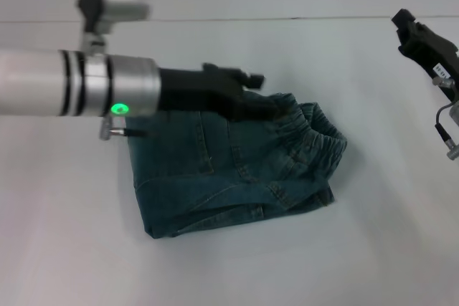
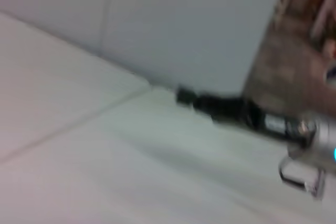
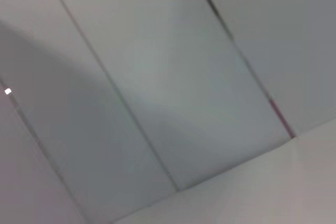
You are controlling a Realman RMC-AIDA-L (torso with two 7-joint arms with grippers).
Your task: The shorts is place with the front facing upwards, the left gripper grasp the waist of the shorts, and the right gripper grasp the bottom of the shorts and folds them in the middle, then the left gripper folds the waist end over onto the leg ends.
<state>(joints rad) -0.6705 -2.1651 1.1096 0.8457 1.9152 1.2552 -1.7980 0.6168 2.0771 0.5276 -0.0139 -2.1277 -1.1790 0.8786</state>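
Blue denim shorts (image 1: 237, 170) lie folded into a compact bundle in the middle of the white table (image 1: 64, 249). The gathered elastic waist (image 1: 323, 141) shows at the bundle's right side. My left gripper (image 1: 247, 98) reaches in from the left and hovers at the far edge of the shorts, close to the waist band. My right gripper (image 1: 419, 37) is raised at the far right, well away from the shorts. In the left wrist view the table, the wall, the floor beyond and the right arm (image 2: 247, 115) farther off show; the shorts are out of that view.
The table's far edge (image 1: 237, 18) meets a pale wall. The right wrist view shows wall panels (image 3: 157, 77) and a strip of the table. Cables (image 1: 446, 123) hang from the right arm at the right border.
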